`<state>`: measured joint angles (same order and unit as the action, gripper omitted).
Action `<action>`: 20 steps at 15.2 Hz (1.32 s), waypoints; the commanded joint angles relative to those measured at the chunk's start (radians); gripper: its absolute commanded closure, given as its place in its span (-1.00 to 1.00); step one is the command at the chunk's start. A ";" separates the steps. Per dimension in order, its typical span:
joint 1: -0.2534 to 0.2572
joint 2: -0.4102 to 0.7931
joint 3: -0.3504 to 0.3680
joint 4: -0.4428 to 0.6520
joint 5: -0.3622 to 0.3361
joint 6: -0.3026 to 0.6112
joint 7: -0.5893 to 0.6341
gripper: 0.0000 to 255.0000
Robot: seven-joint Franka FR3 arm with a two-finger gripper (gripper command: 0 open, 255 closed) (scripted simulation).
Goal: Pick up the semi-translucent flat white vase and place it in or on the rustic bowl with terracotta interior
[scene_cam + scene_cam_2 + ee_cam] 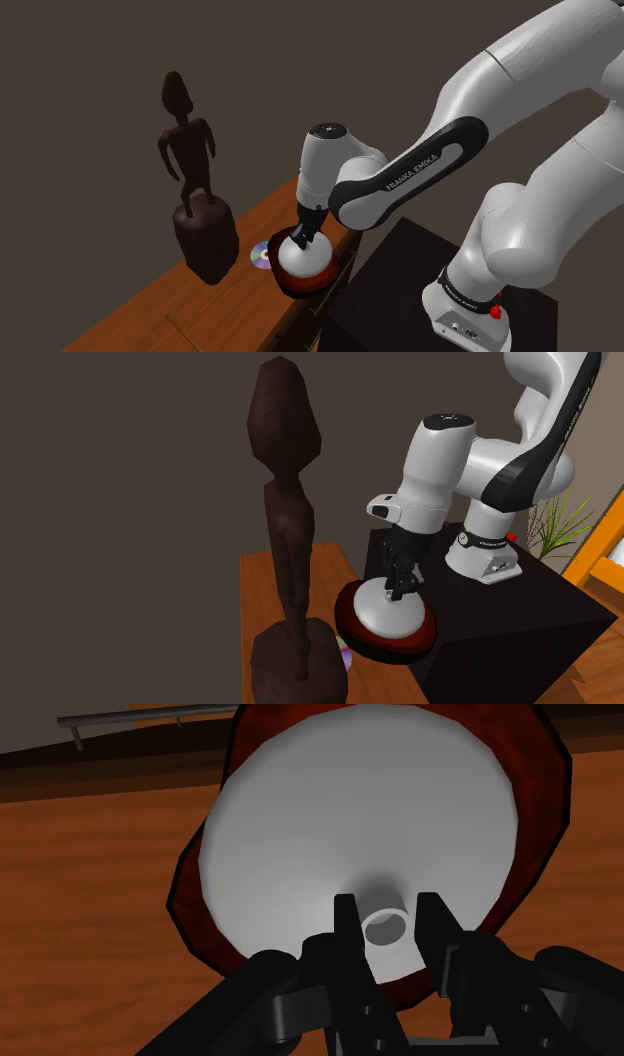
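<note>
The vase [360, 824] is a smooth, plain white, flattened round body with a short narrow open neck. It looks light, stiff, breakable and slippery, so the neck seems the only sound place to hold it, the broad body being too wide and sloped. It sits in the dark red bowl [545, 764], with the fingers [346, 929] of the gripper [387, 904] clasping the neck from either side. The bowl stands near the edge of the wooden tabletop [90, 874], beside a small shiny disc [260, 256] and a tall dark carved figure [195, 190].
</note>
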<state>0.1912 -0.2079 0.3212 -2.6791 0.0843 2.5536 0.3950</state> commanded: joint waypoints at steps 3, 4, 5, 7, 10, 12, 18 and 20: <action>0.000 0.000 0.000 0.000 0.000 0.000 0.000 -1.00; 0.000 0.000 0.000 0.000 0.000 0.000 0.000 -1.00; 0.000 0.000 0.000 0.000 0.000 0.000 0.000 -1.00; 0.000 0.000 0.000 0.000 0.000 0.000 0.000 -1.00; 0.010 -0.069 -0.010 0.016 0.021 -0.084 -0.016 -1.00; 0.016 -0.125 -0.020 0.036 0.033 -0.159 -0.026 -1.00; 0.017 -0.125 -0.020 0.036 0.033 -0.159 -0.026 -1.00; 0.017 -0.125 -0.020 0.036 0.033 -0.159 -0.026 -1.00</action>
